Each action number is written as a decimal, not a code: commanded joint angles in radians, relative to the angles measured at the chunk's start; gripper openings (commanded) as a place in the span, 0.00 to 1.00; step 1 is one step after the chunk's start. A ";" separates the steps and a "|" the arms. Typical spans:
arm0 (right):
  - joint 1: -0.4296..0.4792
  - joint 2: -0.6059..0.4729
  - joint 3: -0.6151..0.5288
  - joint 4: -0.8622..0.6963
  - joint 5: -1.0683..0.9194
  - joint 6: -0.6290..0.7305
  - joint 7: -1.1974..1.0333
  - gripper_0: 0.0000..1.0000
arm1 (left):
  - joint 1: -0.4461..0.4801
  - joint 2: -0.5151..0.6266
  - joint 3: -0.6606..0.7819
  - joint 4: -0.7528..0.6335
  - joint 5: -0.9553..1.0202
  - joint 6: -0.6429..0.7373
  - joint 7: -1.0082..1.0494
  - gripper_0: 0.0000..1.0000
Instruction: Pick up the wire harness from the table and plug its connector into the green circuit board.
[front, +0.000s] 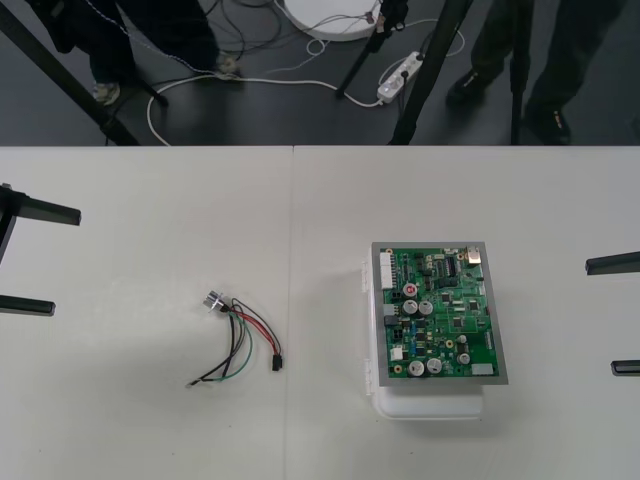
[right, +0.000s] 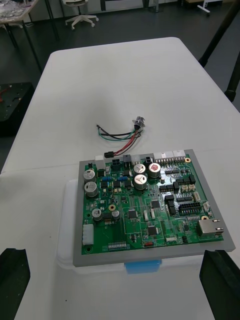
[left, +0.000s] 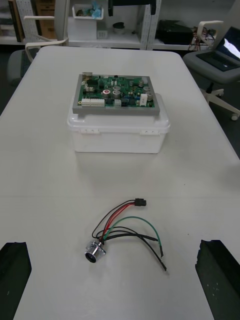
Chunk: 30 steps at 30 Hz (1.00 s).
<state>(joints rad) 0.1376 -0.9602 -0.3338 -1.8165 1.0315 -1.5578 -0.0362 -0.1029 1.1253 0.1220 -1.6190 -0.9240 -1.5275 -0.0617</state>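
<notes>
Wire harness (front: 240, 340) loose on the table (front: 150, 430), nothing grasped.
Front view: left end effector (front: 30, 258) and right end effector (front: 618, 315) stand wide open and empty at their own sides, the harness well apart from the green board (front: 440, 315). Right wrist view: the black plug (right: 106, 154) lies nearest the board. Left wrist view: looped wires (left: 112, 231) could snag a finger and drag rather than lift.
</notes>
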 joint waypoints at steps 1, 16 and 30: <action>-0.018 -0.035 -0.027 -0.003 -0.016 0.007 -0.017 1.00 | 0.018 0.048 0.036 -0.018 -0.002 -0.043 0.066 0.98; -0.018 -0.035 -0.027 -0.003 -0.016 0.007 -0.017 1.00 | 0.018 0.048 0.036 -0.018 -0.002 -0.043 0.066 0.98; -0.018 -0.035 -0.027 -0.003 -0.016 0.007 -0.017 1.00 | 0.018 0.048 0.036 -0.018 -0.002 -0.043 0.066 0.97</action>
<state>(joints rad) 0.1376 -0.9602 -0.3338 -1.8165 1.0315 -1.5578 -0.0362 -0.1029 1.1253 0.1220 -1.6190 -0.9241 -1.5275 -0.0616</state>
